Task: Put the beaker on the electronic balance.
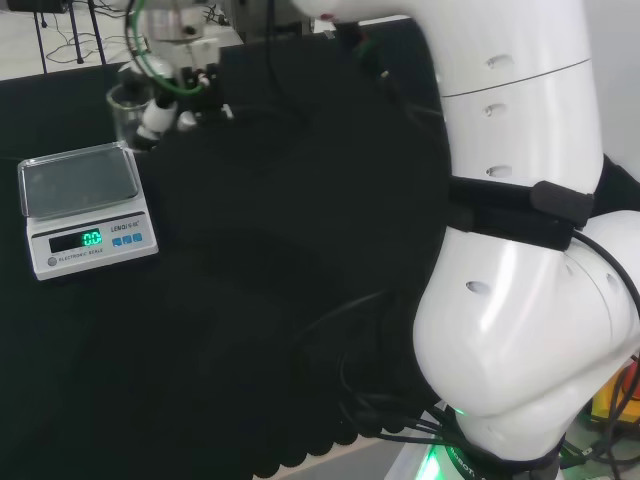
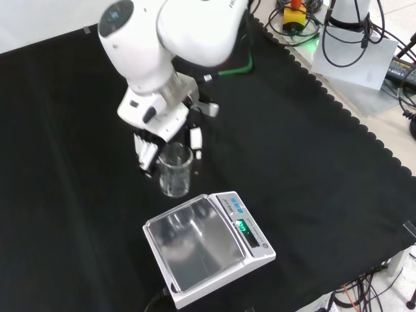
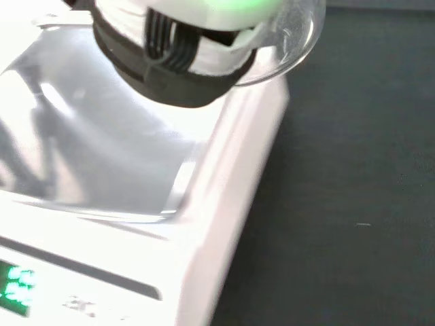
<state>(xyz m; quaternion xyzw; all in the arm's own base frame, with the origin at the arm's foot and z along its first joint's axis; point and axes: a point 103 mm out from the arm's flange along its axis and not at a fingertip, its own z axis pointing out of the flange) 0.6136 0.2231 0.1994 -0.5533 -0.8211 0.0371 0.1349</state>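
While fingers (image 2: 195, 138) pinch beaker (image 2: 175, 170) | hand (image 2: 156, 123) above cloth | beside balance (image 2: 208, 246)

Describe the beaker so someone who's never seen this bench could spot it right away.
In the front view, find the white balance with its steel pan on the black cloth. Just beyond its far corner, under the hand, stands the beaker. It is the small clear cup with fingers curled round it.
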